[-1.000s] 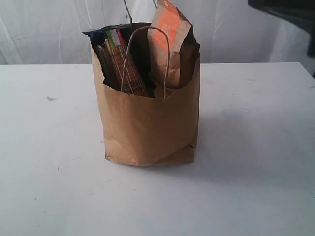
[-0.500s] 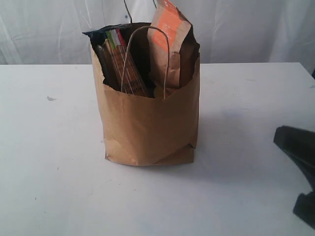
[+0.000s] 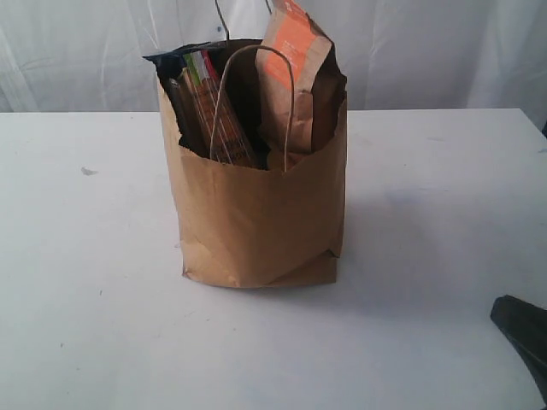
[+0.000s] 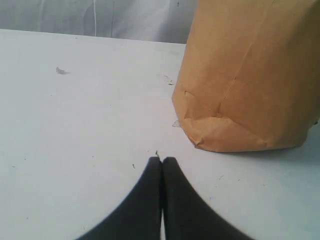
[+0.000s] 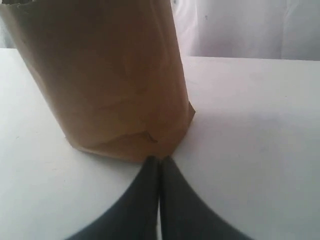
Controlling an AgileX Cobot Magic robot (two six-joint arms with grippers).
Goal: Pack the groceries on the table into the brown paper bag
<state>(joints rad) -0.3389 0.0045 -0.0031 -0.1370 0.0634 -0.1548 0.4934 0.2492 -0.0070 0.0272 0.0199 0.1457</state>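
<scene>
- The brown paper bag (image 3: pixel 256 222) is pictured upright near the middle of the white bench (image 3: pixel 85 325), with its creased base set flat and its mouth open.
- A long spaghetti pack (image 3: pixel 209 111) is seen standing in the bag's left side and a brown-orange pouch (image 3: pixel 295 77) is propped in its right side. Both tops are shown poking above the rim, with a twisted paper handle (image 3: pixel 256 51) looped in front of them.
- What lies deeper inside cannot be made out. No carton, tin, bottle or jar is seen on the bench around the bag.
- The right end effector (image 5: pixel 159 159) is shown with its jaws pressed together and nothing between them. It is pointed toward the bag's lower corner, yet is placed well apart from it by the exterior view.
- The left end effector (image 4: pixel 161 159) is likewise shown closed and empty, held well above the bench and well apart from the bag.
- In the exterior view the right arm (image 3: pixel 523 333) is reduced to a dark patch at the lower right corner. Half a second earlier much more of it was seen along the right edge, and a second earlier only a dark shape at the upper right corner.
- That pull-back is judged to be a retreat after a drop-off. Packing is judged finished or nearly so, since nothing is left in sight to collect.
</scene>
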